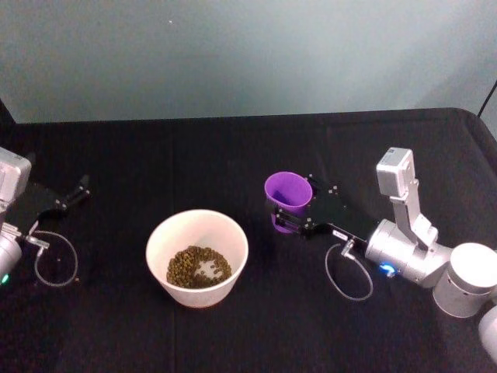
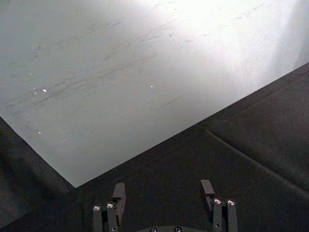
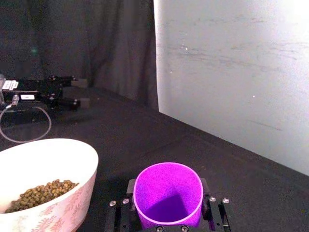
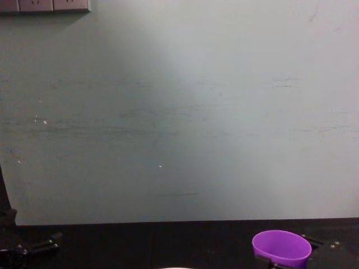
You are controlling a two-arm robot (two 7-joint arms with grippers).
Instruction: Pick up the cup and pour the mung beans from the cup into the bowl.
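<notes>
Purple, light, slick plastic cup (image 3: pixel 168 194) sits upright, clamped mid-wall between the right gripper's (image 3: pixel 168 212) jaws; left gripper (image 2: pixel 164 193) released.

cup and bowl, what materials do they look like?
Cup: likely plastic; smooth, uniformly bright purple, thin rim, soft sheen. Bowl: whitish matte wall with a faint pinkish floral print in the right wrist view; paper or ceramic, can't tell which.

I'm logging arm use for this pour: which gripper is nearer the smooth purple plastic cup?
Right. The right gripper has its fingers on either side of the smooth purple plastic cup; the left gripper sits open at the table's far left, beyond the white bowl.
</notes>
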